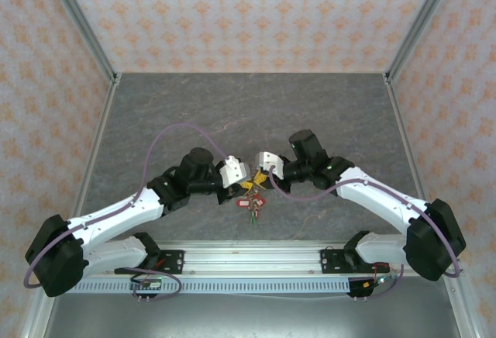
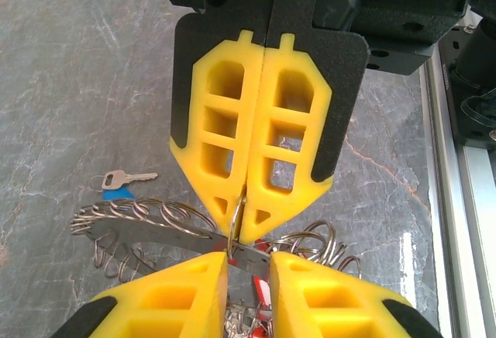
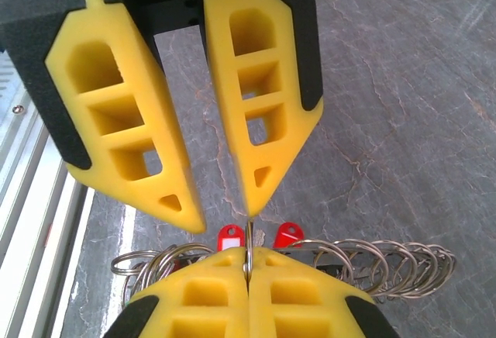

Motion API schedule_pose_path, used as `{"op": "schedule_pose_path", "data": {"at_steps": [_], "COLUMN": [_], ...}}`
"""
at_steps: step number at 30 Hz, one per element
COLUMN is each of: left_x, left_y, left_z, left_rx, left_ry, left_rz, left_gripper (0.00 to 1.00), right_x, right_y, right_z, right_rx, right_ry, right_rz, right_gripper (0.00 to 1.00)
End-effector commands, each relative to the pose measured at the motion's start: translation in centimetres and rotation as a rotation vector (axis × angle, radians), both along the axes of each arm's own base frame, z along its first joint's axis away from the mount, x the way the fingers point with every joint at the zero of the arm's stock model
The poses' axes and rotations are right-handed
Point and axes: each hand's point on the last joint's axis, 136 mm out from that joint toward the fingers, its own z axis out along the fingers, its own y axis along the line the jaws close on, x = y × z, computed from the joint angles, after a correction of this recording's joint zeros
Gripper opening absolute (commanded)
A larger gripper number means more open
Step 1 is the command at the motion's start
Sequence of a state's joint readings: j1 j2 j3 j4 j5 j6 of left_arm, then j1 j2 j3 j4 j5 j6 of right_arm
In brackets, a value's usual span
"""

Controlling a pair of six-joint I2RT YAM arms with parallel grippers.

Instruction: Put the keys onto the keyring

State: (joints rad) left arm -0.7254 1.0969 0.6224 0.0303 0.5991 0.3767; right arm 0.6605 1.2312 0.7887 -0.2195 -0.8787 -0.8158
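Right jaws closed tight on a thin loop of the keyring. Left jaws part open, one tip touching that loop. Loose key on bench.

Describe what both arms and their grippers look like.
The left arm and right arm have white links, black joints and a lilac cable looping alongside. The left gripper and right gripper carry wedge-shaped yellow fingers with cut-out windows and black backing.
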Motion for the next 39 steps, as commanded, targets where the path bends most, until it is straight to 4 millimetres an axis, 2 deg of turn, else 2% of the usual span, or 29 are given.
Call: {"op": "schedule_pose_path", "data": {"at_steps": [1, 9, 11, 15, 18, 22, 25, 27, 39], "left_x": [0.0, -0.1, -0.1, -0.1, 0.0, 0.1, 0.2, 0.1, -0.4], "left_y": [-0.8, -1.2, -1.4, -1.4, -1.3, -1.1, -1.1, -1.2, -1.1], "left_z": [1.5, 1.2, 1.3, 1.1, 1.0, 1.3, 1.7, 2.0, 3.2], "left_rx": [-0.02, -0.01, -0.012, 0.0, 0.007, -0.028, -0.065, -0.085, -0.216], "left_ry": [-0.037, -0.011, -0.01, -0.014, -0.019, -0.034, -0.04, -0.04, -0.041], "left_rz": [-0.035, -0.054, -0.062, -0.069, -0.06, -0.036, -0.023, -0.019, -0.004], "left_gripper": [0.21, 0.19, 0.16, 0.0, 0.0, 0.0, 0.0, 0.0, 0.0], "right_x": [-0.6, -0.8, -0.8, -0.8, -0.6, -0.1, -0.2, -0.3, -0.8], "right_y": [0.8, 1.2, 1.2, 1.0, 0.7, 0.0, 0.0, -0.1, -0.2], "right_z": [2.0, 2.7, 2.7, 2.5, 2.1, 0.6, 0.1, 0.8, 1.0], "right_rx": [0.081, 0.125, 0.126, 0.121, 0.099, 0.04, 0.04, 0.073, 0.147], "right_ry": [-0.039, -0.036, -0.032, -0.032, -0.043, -0.049, -0.036, -0.048, -0.008], "right_rz": [0.052, 0.066, 0.067, 0.058, 0.035, -0.01, -0.015, -0.022, -0.032], "right_gripper": [0.0, 0.0, 0.0, 0.0, 0.0, 0.07, 0.09, 0.1, 0.13]}}
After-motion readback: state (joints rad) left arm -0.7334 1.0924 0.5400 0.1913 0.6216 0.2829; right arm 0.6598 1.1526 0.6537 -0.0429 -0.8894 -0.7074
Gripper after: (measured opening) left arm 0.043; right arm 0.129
